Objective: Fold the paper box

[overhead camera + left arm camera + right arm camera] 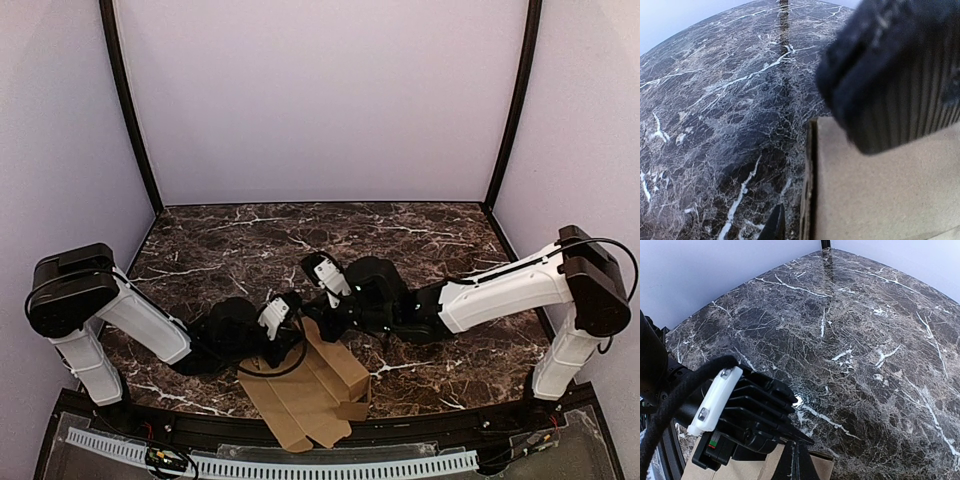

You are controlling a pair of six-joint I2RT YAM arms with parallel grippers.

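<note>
Bearing on the far corner of the paper box (300, 400) at the table's (300, 240) near edge, long axis running near-right: right gripper (794, 460) pinched together, left gripper slightly open.

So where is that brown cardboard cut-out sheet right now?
In the top view, the brown cardboard sheet lies roughly centred at the dark marble table's near edge.

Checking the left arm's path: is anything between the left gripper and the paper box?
Nothing visible does. The left gripper is right at the far edge of the paper box. The right gripper, shut, sits close beside it at the same edge, not between them.
</note>
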